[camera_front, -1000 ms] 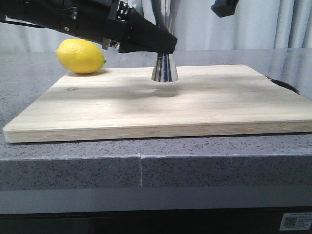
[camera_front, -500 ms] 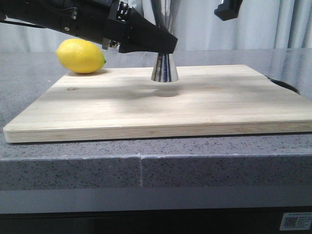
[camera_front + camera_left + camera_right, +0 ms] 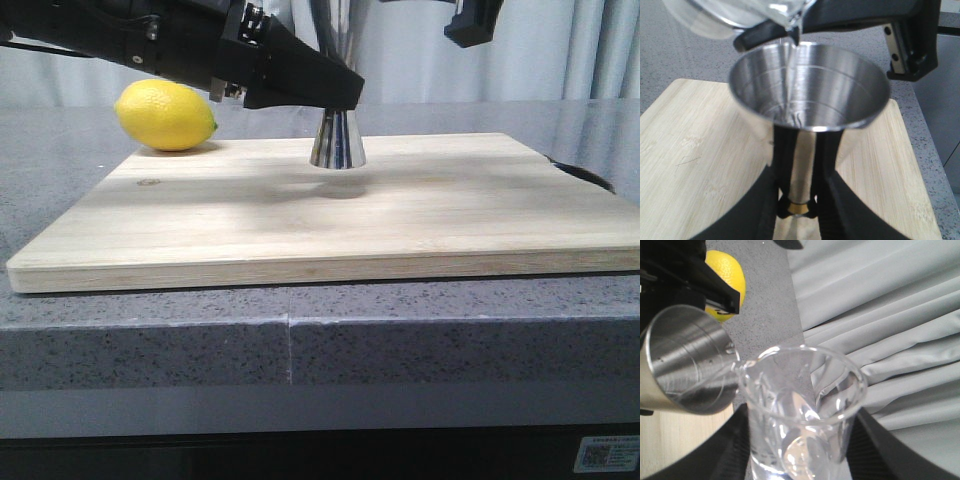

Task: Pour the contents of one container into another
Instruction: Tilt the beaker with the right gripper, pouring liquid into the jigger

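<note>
The tall shiny steel hourglass-shaped jigger (image 3: pixel 337 140) is held upright just above the pale wooden cutting board (image 3: pixel 330 205), toward the board's far edge, and the board lies on the grey speckled stone counter (image 3: pixel 300 340). The left end effector (image 3: pixel 796 197) reaches in from the left side of the front view and is clamped on the jigger at its narrow waist; in the left wrist view its two black fingers (image 3: pixel 762 205) press against either side of the stem just above the thin gold band (image 3: pixel 799 206), with the wide upper cup opening above them. The small clear glass beaker (image 3: pixel 802 410) is held off the board, above the jigger's rim and tilted over, its pour lip hanging just over the edge of the steel cup. A thin clear stream (image 3: pixel 790 75) runs from that lip down into the cup, landing on the inner wall. The right end effector (image 3: pixel 800 460) is closed around the beaker's lower body, its dark fingers (image 3: pixel 735 450) flanking the glass on both sides; in the front view only a dark corner of it shows at the top, up and to the right of the jigger. A yellow lemon (image 3: pixel 166 116) rests on the board's far left corner, well apart from the jigger.
</note>
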